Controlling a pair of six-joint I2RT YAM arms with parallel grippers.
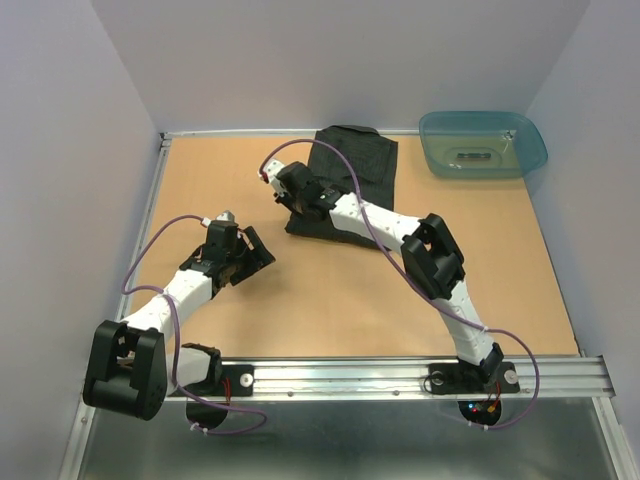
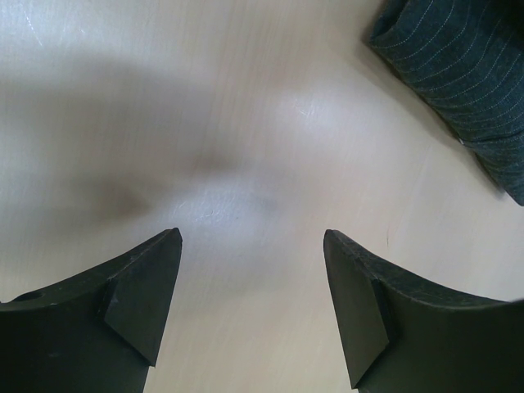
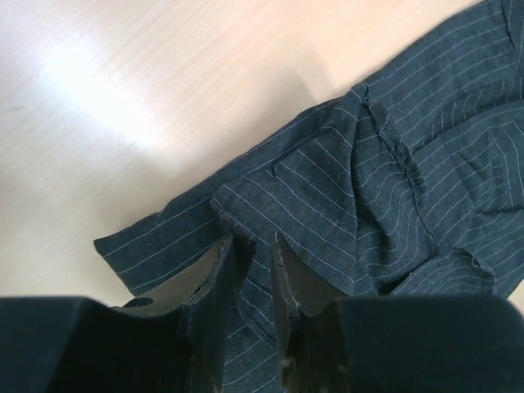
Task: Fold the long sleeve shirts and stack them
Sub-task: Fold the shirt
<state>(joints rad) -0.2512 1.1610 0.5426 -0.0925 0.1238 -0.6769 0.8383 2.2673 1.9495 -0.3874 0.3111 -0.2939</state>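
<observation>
Table: right arm extended, jaws closing above shirt; left arm bent.

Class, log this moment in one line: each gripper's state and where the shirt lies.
left gripper: open above table | right gripper: closing above shirt | shirt: far centre of table | teal tub: far right

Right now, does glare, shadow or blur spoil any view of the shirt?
Top external: even light, sharp, but the black pinstriped shirt reads as a dark mass. Left wrist: sheen and a soft shadow on the table. Right wrist: glare on the table upper left; pinstripes crisp.
</observation>
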